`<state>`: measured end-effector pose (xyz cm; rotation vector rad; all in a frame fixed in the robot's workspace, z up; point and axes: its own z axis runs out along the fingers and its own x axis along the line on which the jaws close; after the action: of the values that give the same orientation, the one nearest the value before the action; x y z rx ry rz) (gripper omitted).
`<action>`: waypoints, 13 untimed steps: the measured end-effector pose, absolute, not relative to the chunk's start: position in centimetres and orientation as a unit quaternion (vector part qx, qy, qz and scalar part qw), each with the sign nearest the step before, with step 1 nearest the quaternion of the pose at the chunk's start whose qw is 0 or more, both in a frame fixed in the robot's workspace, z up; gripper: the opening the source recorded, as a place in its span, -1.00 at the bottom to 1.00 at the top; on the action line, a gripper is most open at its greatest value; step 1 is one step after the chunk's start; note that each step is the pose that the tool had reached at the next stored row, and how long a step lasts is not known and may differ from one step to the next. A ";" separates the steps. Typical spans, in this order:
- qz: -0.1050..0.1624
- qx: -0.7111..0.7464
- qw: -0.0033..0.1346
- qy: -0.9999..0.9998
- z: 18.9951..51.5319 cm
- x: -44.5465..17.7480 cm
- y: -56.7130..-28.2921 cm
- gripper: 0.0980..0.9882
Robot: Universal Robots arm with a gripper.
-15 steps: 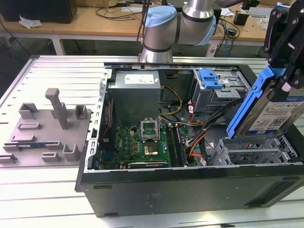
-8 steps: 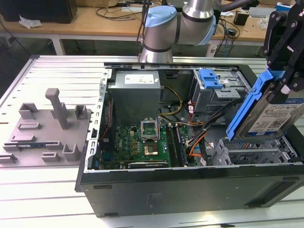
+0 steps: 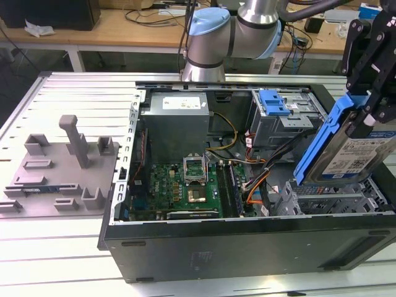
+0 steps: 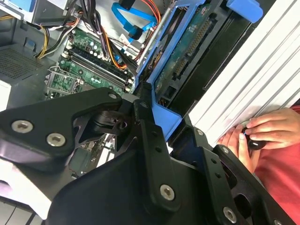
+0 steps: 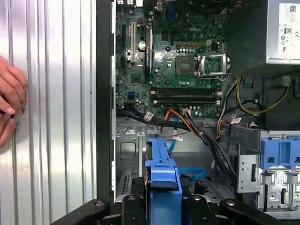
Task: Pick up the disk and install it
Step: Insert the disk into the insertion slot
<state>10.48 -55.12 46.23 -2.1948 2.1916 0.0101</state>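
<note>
Black fingers [image 3: 382, 102] clamp the tilted silver hard drive [image 3: 349, 154] in its blue plastic carrier frame. Just below them sits the grey metal drive cage [image 3: 328, 201].

Drive cage [image 3: 334, 201] open beneath the disk [image 3: 349, 151]; cables [image 3: 255, 185] crowd its side

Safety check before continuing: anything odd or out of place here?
A person's hands are on the ribbed table right beside the open computer case, close to the end effector, which holds the disk tilted.
</note>
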 end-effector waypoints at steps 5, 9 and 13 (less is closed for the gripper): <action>0.003 -0.707 0.020 0.706 45.9 10.5 -55.1 -0.40; 0.003 -0.707 0.020 0.706 45.5 10.5 -55.2 -0.40; 0.003 -0.707 0.020 0.706 45.3 10.5 -55.3 -0.40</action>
<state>10.48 -55.32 45.30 -2.1947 2.1917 0.0101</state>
